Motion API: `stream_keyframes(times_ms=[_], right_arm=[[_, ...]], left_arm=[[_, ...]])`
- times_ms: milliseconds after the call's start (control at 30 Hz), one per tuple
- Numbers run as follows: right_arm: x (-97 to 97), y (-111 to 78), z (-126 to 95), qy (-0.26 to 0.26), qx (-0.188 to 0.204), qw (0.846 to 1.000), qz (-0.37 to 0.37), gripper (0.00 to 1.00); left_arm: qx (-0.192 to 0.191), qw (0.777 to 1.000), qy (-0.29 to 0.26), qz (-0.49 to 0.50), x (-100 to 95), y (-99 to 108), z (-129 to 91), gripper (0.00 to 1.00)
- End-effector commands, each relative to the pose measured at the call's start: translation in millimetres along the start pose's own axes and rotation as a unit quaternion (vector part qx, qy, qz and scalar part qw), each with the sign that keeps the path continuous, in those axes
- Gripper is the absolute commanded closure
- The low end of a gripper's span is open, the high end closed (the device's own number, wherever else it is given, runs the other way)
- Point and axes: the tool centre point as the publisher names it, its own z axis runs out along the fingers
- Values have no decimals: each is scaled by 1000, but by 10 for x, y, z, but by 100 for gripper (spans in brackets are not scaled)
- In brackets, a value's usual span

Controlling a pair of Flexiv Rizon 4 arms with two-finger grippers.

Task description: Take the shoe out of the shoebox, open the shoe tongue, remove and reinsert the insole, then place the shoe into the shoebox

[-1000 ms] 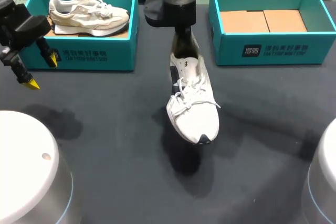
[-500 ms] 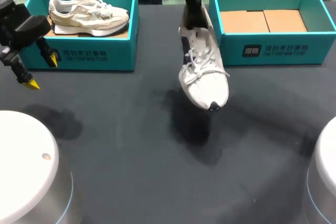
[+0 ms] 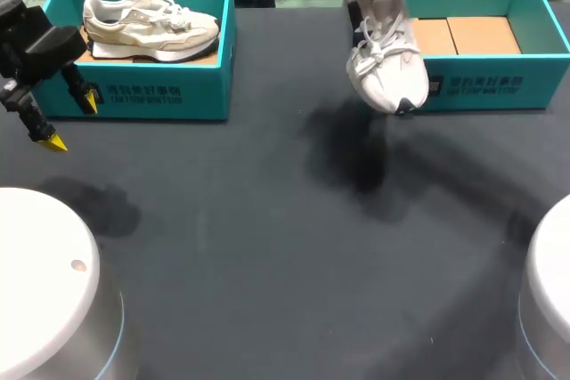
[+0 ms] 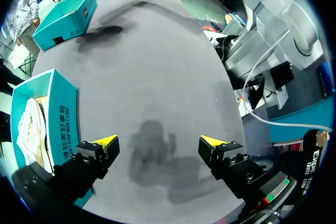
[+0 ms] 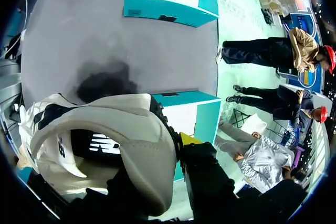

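The white lace-up sneaker with dark trim (image 3: 383,60) hung in the air, heel up and toe pointing down. In the head view its toe overlapped the front left corner of the open teal cardboard shoebox on the right (image 3: 472,86). 2 flat brown cardboard panels (image 3: 463,35) lay side by side on that box's floor. The sneaker's shadow fell on the dark grey table (image 3: 267,246) just in front of the box.

The right gripper (image 5: 178,148) gripped the sneaker (image 5: 121,135) by its heel collar. 1 yellow fingertip (image 5: 187,139) pressed the outside of the heel, while the other finger was hidden inside the shoe opening.

The left gripper (image 3: 71,122) hovered over the table's left side, just in front of the open teal cardboard shoebox on the left (image 3: 142,95). Its 2 yellow-tipped fingers were spread wide with nothing between them, as the left wrist view (image 4: 158,142) showed. A cream and beige sneaker (image 3: 147,28) stood upright in that left box.
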Motion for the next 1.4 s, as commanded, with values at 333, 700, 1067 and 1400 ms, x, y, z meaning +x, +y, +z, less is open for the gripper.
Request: stream_keyframes(times_ms=[333,700,1067,1400], right_arm=[[-276,-544,100,0,-17,1000,3,100],[-507,-885,211,-7,-10,1000,-2,100],[-1138,-1573,640,-5,-16,999,-34,100],[-1509,-1804,821,-10,-22,1000,-15,100]], left_arm=[[-1,1000,0,0,8,3,0,0],[-1,1000,0,0,8,3,0,0],[-1,1000,0,0,8,3,0,0],[-1,1000,0,0,8,3,0,0]])
